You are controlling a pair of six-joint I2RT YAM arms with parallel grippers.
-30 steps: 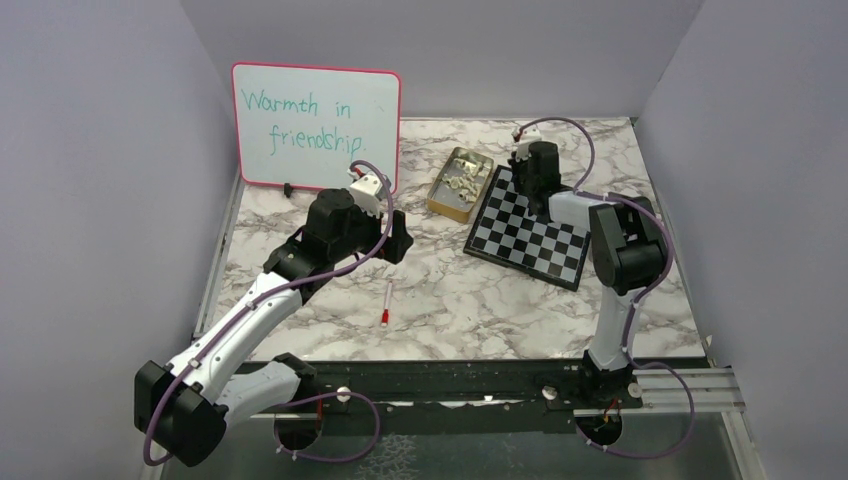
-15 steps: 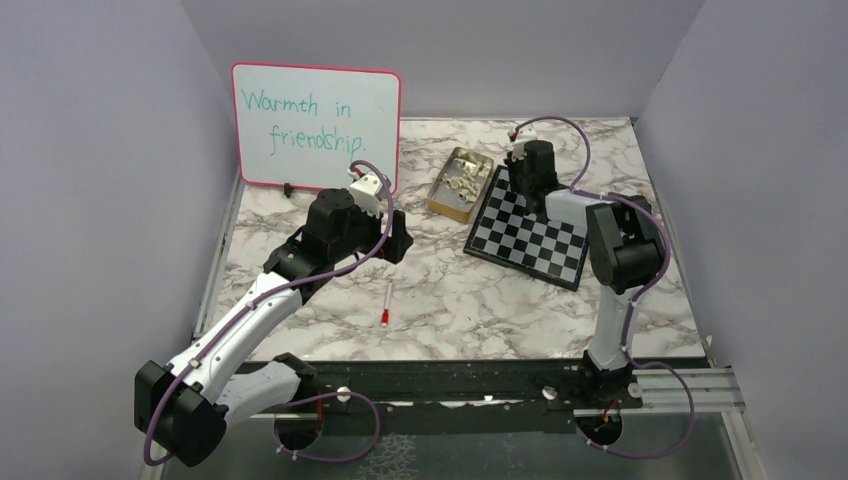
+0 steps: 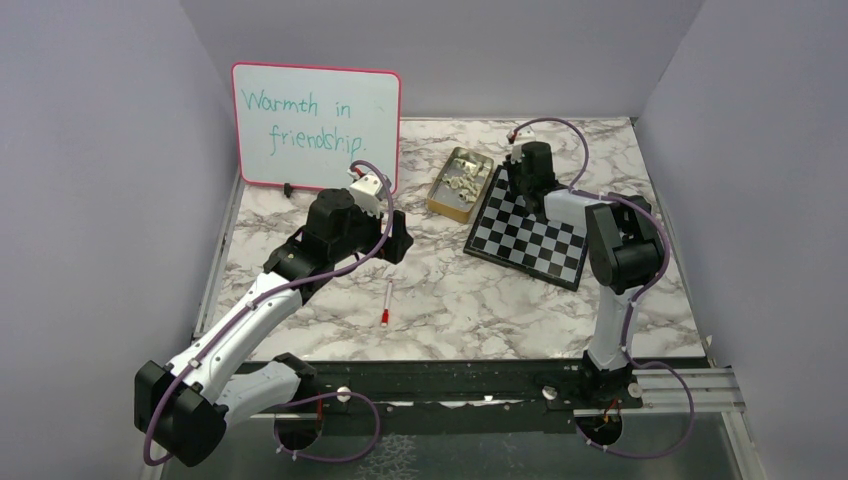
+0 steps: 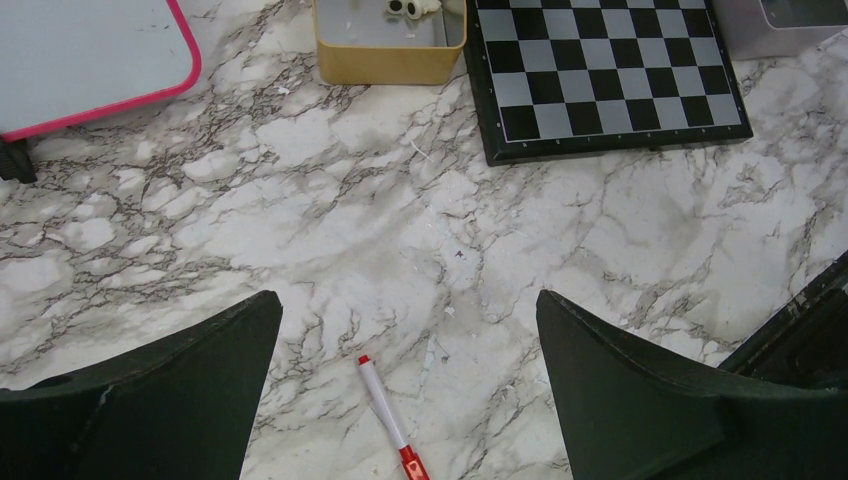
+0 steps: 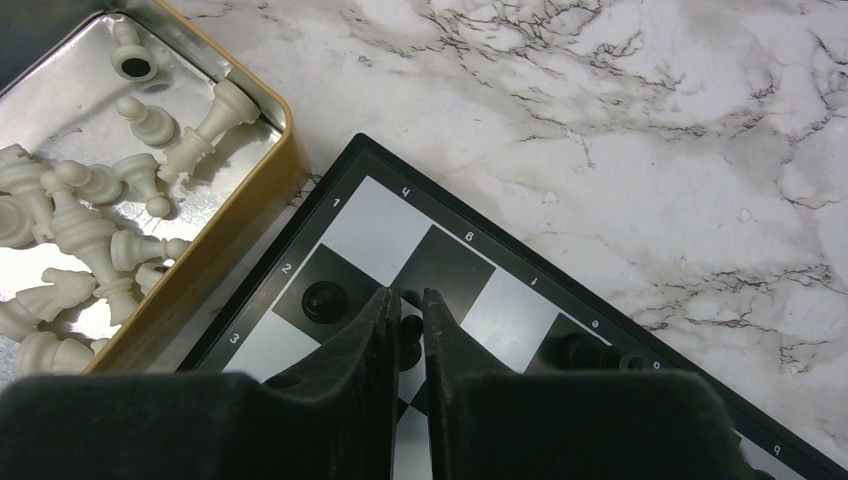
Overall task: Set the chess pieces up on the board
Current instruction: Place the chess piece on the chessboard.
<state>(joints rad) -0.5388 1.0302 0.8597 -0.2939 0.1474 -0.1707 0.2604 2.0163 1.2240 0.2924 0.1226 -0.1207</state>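
Marble desk [image 5: 650, 150]: your right hand [image 5: 407, 298] stands narrow around a pawn [image 5: 410, 328] on the board [image 5: 365, 225], grip unclear; widen, then lift straight.

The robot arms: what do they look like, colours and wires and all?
Both match: the left arm and right arm have white links between chunky black joints, with a purple cable looping along each. The left gripper and right gripper end in two matte black, tapered fingers.

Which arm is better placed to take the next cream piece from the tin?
Right: the right gripper is over the board beside the tin; the left gripper hangs near the pen, farther off.
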